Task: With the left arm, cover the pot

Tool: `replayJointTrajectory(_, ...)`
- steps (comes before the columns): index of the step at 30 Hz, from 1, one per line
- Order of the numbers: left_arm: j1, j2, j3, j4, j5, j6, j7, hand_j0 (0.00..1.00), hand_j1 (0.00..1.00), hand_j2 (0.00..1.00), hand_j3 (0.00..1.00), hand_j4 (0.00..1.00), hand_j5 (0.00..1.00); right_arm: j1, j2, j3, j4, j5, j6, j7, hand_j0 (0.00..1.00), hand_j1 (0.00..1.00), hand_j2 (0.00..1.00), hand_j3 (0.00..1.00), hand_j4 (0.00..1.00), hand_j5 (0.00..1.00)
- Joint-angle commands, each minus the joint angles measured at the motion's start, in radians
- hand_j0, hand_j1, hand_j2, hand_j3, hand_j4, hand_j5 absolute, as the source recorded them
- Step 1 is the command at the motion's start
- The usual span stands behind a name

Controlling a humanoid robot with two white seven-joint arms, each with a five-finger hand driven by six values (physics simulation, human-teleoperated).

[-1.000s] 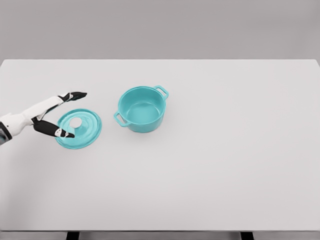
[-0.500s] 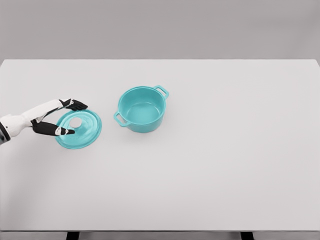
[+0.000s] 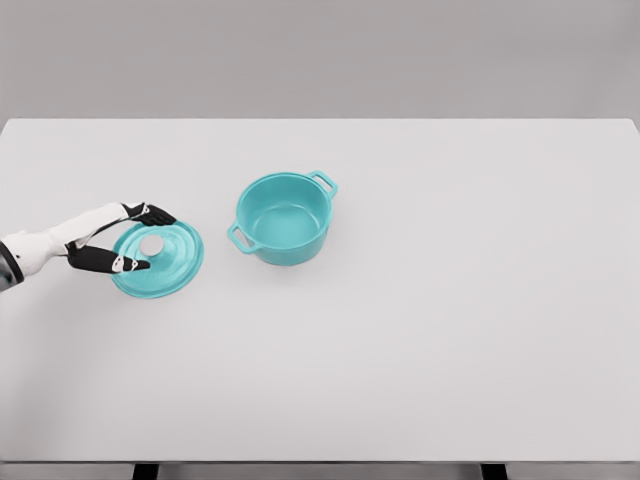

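— Now, item one: what is listed first?

— One teal lid (image 3: 160,260), round, lying flat on the white table (image 3: 420,340), domed side up. Its pale knob (image 3: 151,245) points upward, toward the camera. Being circular, it has no long axis to record.

— Position of the lid?

— At about eight o'clock from the pot (image 3: 284,217), near it but apart, with bare tabletop between the two.

— And the pot itself?

— One teal pot, upright, mouth open to the top, interior visible and holding nothing. Two loop handles: one at about one o'clock on its rim, the other at about seven o'clock. The line through the handles is its long axis, running from lower left to upper right across the table.

— Hands?

— One in view. The left hand (image 3: 118,240) enters from nine o'clock, white forearm, dark fingers. It sits over the left portion of the lid.

— State of that hand?

— Fingers parted into a fork: the upper fingers (image 3: 155,214) reach along the lid's far rim at about eleven o'clock from the knob, the thumb (image 3: 110,261) lies across the near-left part at about eight o'clock. The knob shows in the gap between them, ungripped. Whether the fingertips touch the lid's surface cannot be told.

— Count, in total?

— One lid, one knob, one pot, two handles, one hand, one table.
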Motion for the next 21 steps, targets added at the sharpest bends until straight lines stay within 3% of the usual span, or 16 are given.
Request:
replayJointTrajectory(1, -0.002, -0.001, 0.003, 0.007, -0.010, 0.003, 0.002, 0.76, 0.76, 0.76, 0.76, 0.76, 0.76, 0.002, 0.000, 0.000, 0.000, 0.001, 0.000, 0.000, 1.00, 1.00, 1.00, 1.00, 1.00, 1.00)
replayJointTrajectory(21, -0.003, -0.010, 0.002, 0.022, -0.010, 0.014, 0.003, 0.75, 0.75, 0.75, 0.75, 0.75, 0.75, 0.002, 0.000, 0.000, 0.000, 0.001, 0.000, 0.000, 1.00, 1.00, 1.00, 1.00, 1.00, 1.00)
